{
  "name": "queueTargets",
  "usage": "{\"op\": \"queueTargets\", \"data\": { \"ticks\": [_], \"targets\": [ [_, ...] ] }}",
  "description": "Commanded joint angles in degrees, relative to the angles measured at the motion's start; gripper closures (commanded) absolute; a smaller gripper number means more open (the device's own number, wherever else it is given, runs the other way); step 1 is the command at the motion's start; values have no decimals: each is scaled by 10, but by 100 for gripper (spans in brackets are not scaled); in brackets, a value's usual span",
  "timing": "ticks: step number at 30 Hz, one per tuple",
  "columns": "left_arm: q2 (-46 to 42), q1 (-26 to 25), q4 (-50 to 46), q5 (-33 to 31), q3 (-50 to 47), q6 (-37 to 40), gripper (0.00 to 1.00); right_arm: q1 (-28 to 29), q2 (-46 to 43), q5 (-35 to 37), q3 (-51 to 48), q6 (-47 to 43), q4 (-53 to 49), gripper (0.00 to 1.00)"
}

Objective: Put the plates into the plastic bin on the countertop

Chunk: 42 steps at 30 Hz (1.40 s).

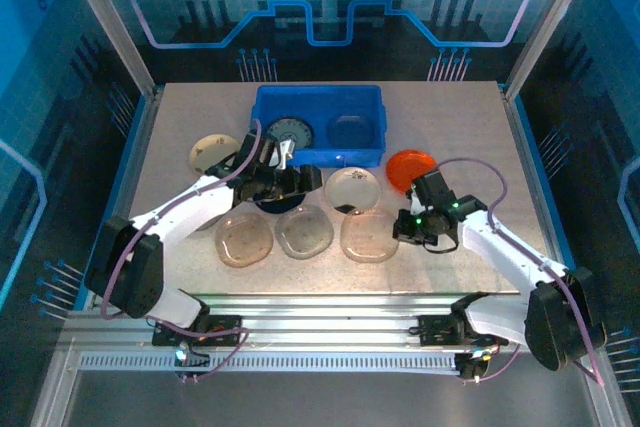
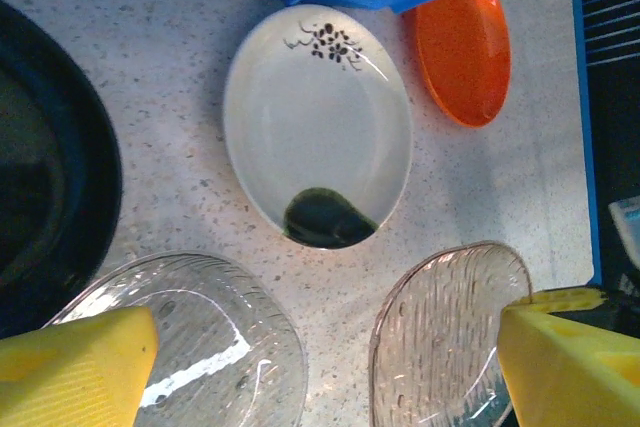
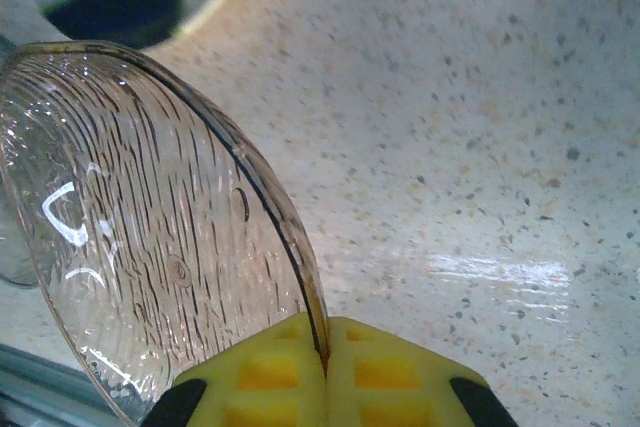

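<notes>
The right tool [image 3: 325, 352] is clamped on the rim of a clear, ribbed, round glass plate [image 3: 150, 217] near the front edge of the speckled beige worktop [image 3: 480, 147]. The left tool [image 2: 328, 332] stands wide. Beside it, a glossy black plate [image 2: 50, 177] is cut off. The bright blue rectangular plastic bin [image 1: 320, 95] sits at the back edge.

The plastic bin [image 1: 318, 125] is bright blue. The grey plate [image 1: 292, 133] inside it has darker marks round its rim. The countertop [image 1: 450, 117] is beige with fine dark speckles. Right of the bin is a plain orange plate [image 2: 462, 52]. The cream plate [image 2: 318, 137] bears a black floral sprig at its far edge. The black plate [image 2: 40, 177] is glossy. The clear ribbed plate [image 3: 150, 217] is tinted brownish. The finger pads [image 3: 380, 367] are yellow.
</notes>
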Motion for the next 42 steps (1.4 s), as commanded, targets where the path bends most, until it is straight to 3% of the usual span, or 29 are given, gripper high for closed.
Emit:
{"op": "queueTargets", "data": {
  "ticks": [1, 10, 13, 16, 18, 23, 24, 28, 31, 36, 42],
  "targets": [
    [18, -20, -15, 17, 27, 4, 14, -5, 9, -3, 56, -3, -31, 100],
    [56, -56, -5, 24, 59, -11, 25, -2, 78, -37, 164, -2, -26, 100],
    [61, -58, -6, 24, 68, -14, 35, -2, 83, -51, 178, 4, -19, 100],
    [67, -57, -12, 22, 79, -9, 65, -2, 80, -51, 190, 6, -20, 100],
    [72, -57, -25, 15, 90, -5, 98, -1, 80, -49, 196, 5, -24, 100],
    [75, -57, -39, 8, 106, 4, 100, -3, 74, -48, 189, 15, -3, 100],
    [75, -54, -43, 5, 111, 4, 100, -4, 77, -47, 190, 16, -3, 95],
    [70, -40, -53, -14, 133, 4, 100, -19, 78, -42, 194, 19, -6, 55],
    [70, -21, -49, -23, 154, 1, 100, -47, 54, -35, 191, 17, 7, 36],
    [86, 13, -59, -38, 210, -1, 100, -128, 13, -64, 181, 26, 43, 31],
    [133, 32, -103, -42, 307, 21, 100, -156, 5, -60, 189, 39, 63, 30]
  ]
}}
